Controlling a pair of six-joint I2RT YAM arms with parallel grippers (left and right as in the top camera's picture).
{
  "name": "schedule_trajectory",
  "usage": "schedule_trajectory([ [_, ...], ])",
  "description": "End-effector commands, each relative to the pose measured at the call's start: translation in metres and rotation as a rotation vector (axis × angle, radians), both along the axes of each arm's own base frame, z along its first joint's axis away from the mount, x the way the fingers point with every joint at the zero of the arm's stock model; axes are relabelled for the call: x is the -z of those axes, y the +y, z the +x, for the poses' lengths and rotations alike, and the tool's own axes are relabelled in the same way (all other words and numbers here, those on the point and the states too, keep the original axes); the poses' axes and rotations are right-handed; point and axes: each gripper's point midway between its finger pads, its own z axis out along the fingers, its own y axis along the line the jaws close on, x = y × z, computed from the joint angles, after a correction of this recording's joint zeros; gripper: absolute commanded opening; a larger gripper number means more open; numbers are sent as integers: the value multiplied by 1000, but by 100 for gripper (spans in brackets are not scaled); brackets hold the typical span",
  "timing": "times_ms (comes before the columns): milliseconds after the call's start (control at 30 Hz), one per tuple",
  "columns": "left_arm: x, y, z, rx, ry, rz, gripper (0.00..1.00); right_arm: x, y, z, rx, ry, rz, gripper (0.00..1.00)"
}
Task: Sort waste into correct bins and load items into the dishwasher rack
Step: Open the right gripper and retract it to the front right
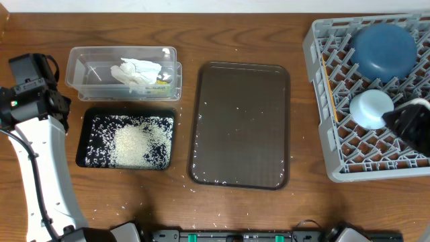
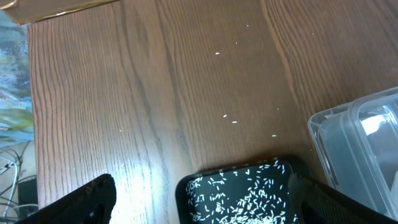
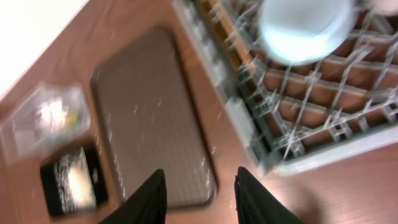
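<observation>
The right wrist view is smeared with blur: the light-blue bowl [image 3: 305,25] is cut off by its top edge, and the clear tub [image 3: 46,121] and black tray [image 3: 71,180] are only soft patches there. From overhead the dark body of the right arm covers part of the dishwasher rack [image 1: 336,144] just beside the bowl, and its jaws cannot be made out; the wrist view shows the right gripper [image 3: 200,174] with fingers apart and nothing between them, above the brown serving tray [image 3: 152,124]. The rack runs off the right edge of the overhead view, the dark-blue dish [image 1: 383,50] and the bowl inside it. Only overhead shows the tub's contents clearly: the crumpled napkin [image 1: 138,72] and the yellow-green wrapper [image 1: 161,81]. The rice [image 1: 138,144] lies heaped in the black tray, with stray grains on the table [image 1: 235,33]. The left gripper [image 2: 200,183] stands wide open and empty over the tray's far end, its fingers cut off below
</observation>
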Motion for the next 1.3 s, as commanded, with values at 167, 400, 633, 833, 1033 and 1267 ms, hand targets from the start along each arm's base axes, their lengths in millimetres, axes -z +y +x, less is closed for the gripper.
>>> schedule_trajectory([
  [167,0,2,-1,5,13,5,91,-32,71,-75,-203,-210,-119,99],
  [400,0,2,-1,5,13,5,91,-52,94,-122,-138,-388,-181,99],
  [633,0,2,-1,5,13,5,91,-40,97,-152,-118,-379,-265,99],
  [833,0,2,-1,5,13,5,91,-44,100,-152,-264,-435,-337,99],
  [1033,0,2,-1,5,13,5,91,-56,108,-137,-388,-548,-330,99],
  [1267,0,2,-1,5,13,5,91,-53,121,-111,-536,-705,-336,99],
])
